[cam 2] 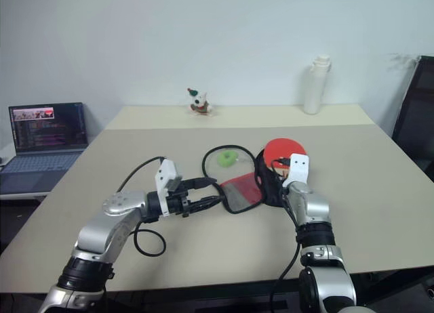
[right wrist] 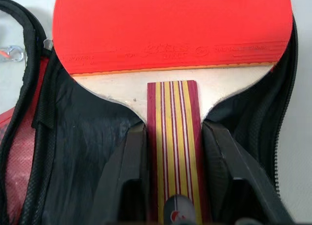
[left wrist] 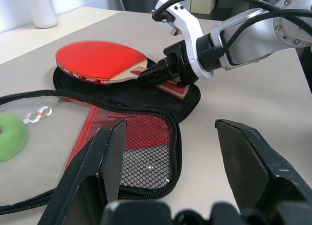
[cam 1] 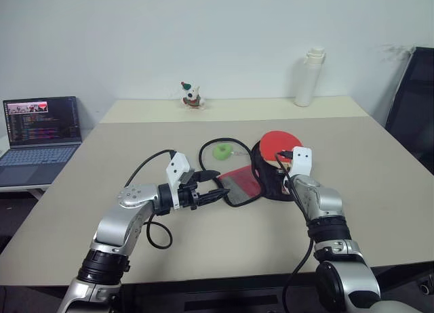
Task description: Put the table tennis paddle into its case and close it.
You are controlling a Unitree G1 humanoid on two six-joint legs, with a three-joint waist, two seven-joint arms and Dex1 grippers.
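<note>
The right claw (right wrist: pixel 175 171) straddles the striped handle of the paddle (right wrist: pixel 170 25); its fingers (right wrist: pixel 131 171) lie close along either side, and whether they press the wood cannot be made out. In the head views the right arm's white wrist block covers that handle, so there only the red face shows. The case (cam 1: pixel 239 184) lies unzipped, its black half under the paddle and its red mesh half folded out toward the left claw (cam 1: pixel 215 194) (the far edge of the black half is hidden behind the blade). The paddle rests flat on the black half, blade pointing away from the robot.

The left claw hovers just beside the mesh flap, jaws wide and holding nothing. The flap's black zippered edge loops around a green ring (cam 1: pixel 222 150); a small metal clasp (left wrist: pixel 36 115) lies near the ring.

The tabletop (cam 1: pixel 135 143) is beige. At its far edge stand a white bottle (cam 1: pixel 309 77) and a small figurine (cam 1: pixel 192 95), too small to identify. A laptop (cam 1: pixel 41 130) sits open on a lower surface to the left, and a dark chair (cam 1: pixel 413 110) is cut off at the right. The wall is plain white.
</note>
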